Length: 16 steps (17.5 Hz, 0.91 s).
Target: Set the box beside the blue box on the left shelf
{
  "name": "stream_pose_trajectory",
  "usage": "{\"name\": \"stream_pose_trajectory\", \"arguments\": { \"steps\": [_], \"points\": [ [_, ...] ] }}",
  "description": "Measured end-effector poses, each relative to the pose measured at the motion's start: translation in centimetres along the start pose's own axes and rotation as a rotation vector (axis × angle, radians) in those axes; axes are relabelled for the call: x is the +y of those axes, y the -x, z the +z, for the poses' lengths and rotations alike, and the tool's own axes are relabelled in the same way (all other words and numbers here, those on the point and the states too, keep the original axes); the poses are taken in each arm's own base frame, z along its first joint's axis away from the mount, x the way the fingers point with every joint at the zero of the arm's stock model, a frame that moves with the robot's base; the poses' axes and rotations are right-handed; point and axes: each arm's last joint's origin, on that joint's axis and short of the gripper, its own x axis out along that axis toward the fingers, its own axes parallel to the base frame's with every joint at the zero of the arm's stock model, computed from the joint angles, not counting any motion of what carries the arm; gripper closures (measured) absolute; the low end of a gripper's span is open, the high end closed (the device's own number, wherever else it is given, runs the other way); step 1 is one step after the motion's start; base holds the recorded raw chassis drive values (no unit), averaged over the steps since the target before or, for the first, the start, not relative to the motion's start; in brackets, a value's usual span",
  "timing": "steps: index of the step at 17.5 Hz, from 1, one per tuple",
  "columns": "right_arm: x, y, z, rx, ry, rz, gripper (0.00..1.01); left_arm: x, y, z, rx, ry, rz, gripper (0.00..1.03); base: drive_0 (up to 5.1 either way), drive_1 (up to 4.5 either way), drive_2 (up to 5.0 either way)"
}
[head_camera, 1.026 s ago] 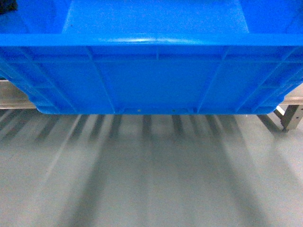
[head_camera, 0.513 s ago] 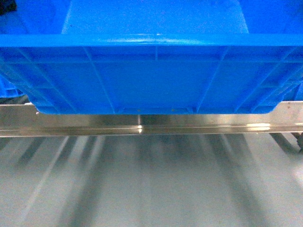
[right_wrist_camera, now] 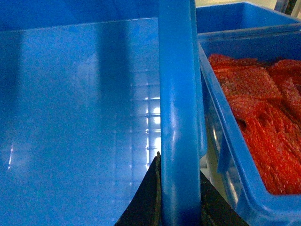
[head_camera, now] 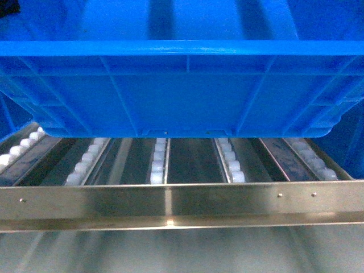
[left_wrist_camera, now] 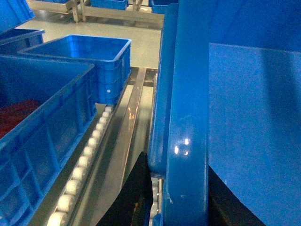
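Observation:
The box [head_camera: 182, 91], a bright-blue crate, fills the upper head view and hangs just above the left shelf [head_camera: 170, 205], over its rows of white rollers [head_camera: 156, 165]. My left gripper [left_wrist_camera: 183, 194] is shut on the box's left rim [left_wrist_camera: 188, 117], one black finger on each side of the wall. My right gripper [right_wrist_camera: 179, 195] is shut on the right rim [right_wrist_camera: 176, 117] in the same way. A blue box [left_wrist_camera: 42, 141] holding something red sits on the shelf close to the left. Neither gripper shows in the head view.
A second blue crate [left_wrist_camera: 89, 61] stands farther along the roller track [left_wrist_camera: 84, 160] on the left. Close to the right sits another blue crate [right_wrist_camera: 254, 117] full of red mesh. More shelves and crates stand across the grey floor [left_wrist_camera: 141, 37].
The shelf's steel front rail and rollers have slid into the head view beneath the box, where only floor showed a second ago. The box keeps its place in the view.

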Motion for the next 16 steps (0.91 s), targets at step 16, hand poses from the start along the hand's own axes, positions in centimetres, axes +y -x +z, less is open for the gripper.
{"name": "stream_pose_trajectory", "arguments": {
  "steps": [16],
  "points": [
    [0.0, -0.04, -0.02, 0.0, 0.0, 0.0, 0.92, 0.0, 0.0, 0.0, 0.0, 0.0, 0.0, 0.86, 0.0, 4.08, -4.0]
  ]
}}
